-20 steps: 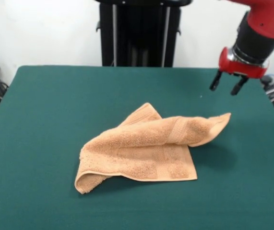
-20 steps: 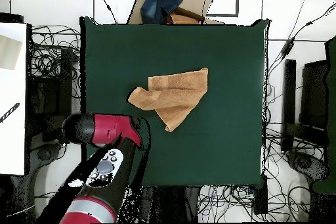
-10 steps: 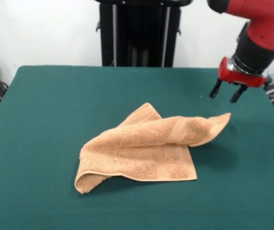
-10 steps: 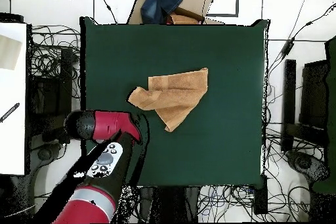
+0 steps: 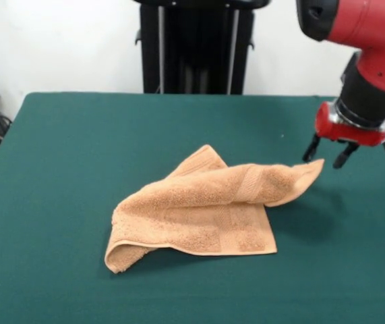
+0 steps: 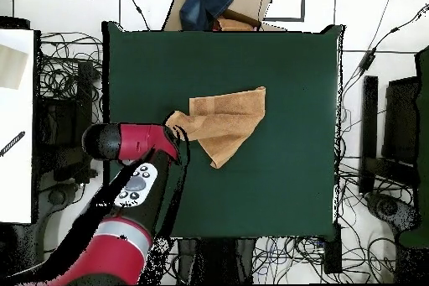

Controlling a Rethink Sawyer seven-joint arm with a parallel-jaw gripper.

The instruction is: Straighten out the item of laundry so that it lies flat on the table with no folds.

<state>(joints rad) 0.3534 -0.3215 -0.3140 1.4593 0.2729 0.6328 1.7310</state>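
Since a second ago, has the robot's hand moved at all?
Yes. The hand has dropped lower, toward the raised corner of the towel, which lies unmoved on the table.

A large rectangular table (image 5: 64,169) with a dark green felt-like top carries a single thing: a small peach-orange terry towel (image 5: 205,206) lying near the middle of the surface. The towel is crumpled and folded over itself, with one layer doubled across another and a woven band stripe showing. One pointed corner lifts off the felt at one side, while the opposite end curls under. Bare green surface surrounds it on every side.
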